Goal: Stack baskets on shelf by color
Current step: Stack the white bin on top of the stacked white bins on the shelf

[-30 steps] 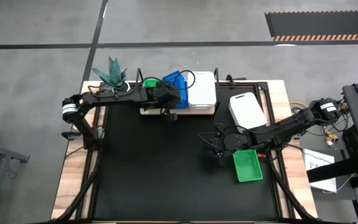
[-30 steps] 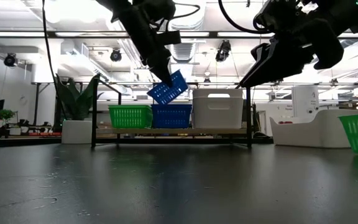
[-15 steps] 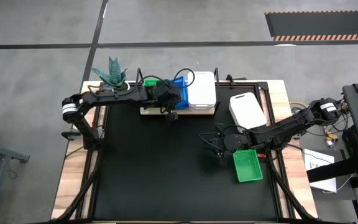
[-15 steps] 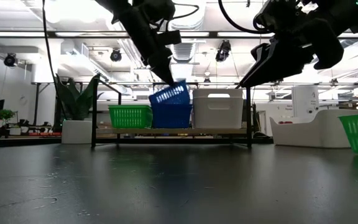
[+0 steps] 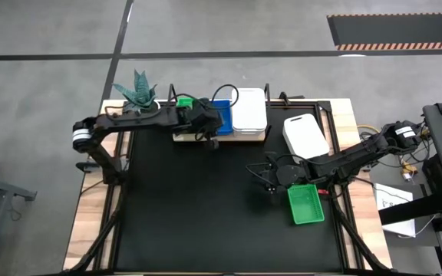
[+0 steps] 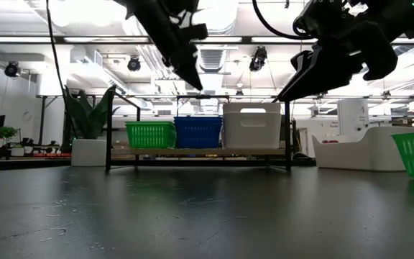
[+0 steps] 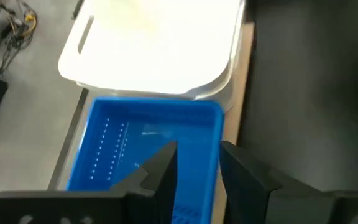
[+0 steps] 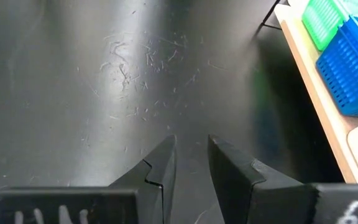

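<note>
The left gripper (image 5: 206, 132) hangs above the shelf (image 6: 192, 153), jaws slightly parted over the perforated blue basket (image 6: 198, 132), seated between green (image 6: 150, 134) and white (image 6: 251, 125). The right gripper (image 5: 271, 175), narrowly open and empty, hovers over bare black tabletop (image 5: 198, 207) beside a loose green basket (image 5: 306, 203).

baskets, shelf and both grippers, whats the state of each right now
green basket stack: upright on the shelf, left end
blue basket stack: upright, level, middle of the shelf
white basket stack: upright on the shelf, right end
loose green basket: upright on the table, beside the right gripper
loose white basket: on the table, right of the shelf
shelf: standing, loaded
left gripper: above the blue stack, empty
right gripper: over the table, empty
</note>
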Tool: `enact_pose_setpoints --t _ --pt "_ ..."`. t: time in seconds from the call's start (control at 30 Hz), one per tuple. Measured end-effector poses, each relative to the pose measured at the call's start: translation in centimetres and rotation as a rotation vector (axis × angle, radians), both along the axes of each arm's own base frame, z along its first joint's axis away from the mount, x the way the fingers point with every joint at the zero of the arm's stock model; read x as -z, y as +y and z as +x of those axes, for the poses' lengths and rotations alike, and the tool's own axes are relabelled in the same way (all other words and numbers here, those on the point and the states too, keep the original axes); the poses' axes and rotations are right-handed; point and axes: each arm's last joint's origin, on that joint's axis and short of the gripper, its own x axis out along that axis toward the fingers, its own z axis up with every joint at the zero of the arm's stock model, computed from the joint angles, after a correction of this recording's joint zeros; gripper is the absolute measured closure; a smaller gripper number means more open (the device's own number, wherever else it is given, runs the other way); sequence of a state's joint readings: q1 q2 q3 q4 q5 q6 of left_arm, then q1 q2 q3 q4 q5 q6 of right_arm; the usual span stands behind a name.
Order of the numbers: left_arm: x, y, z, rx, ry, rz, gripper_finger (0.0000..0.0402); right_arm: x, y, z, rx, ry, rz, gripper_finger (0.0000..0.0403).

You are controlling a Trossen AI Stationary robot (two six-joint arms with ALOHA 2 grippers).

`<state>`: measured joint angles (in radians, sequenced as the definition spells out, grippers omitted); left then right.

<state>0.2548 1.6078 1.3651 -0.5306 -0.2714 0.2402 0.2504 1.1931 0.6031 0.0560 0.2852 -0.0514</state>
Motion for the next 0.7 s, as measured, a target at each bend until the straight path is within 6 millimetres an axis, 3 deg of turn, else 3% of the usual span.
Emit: enact_pose_setpoints --t 0.17,0.3,0.47,0.7 --pt "-1.7 -2.9 -0.3 0.041 -0.089 -0.025 0.0297 0.2 0.0 -0.1 -0.001 0.007 -0.003 0.0319" --pt "-1.8 -6.0 -0.2 0.127 -0.166 -0.028 0.0297 0.4 -0.1 -0.2 0.003 0.012 0.000 0.0319" --pt "-0.8 -9.3 -0.3 0.226 -0.262 -0.027 0.0297 0.5 -0.1 -0.3 0.009 0.015 0.008 0.0319" --pt "1.2 -11.7 -0.3 0.299 -0.368 -0.029 0.0297 0.5 -0.1 -0.3 0.018 0.014 0.020 0.0319"
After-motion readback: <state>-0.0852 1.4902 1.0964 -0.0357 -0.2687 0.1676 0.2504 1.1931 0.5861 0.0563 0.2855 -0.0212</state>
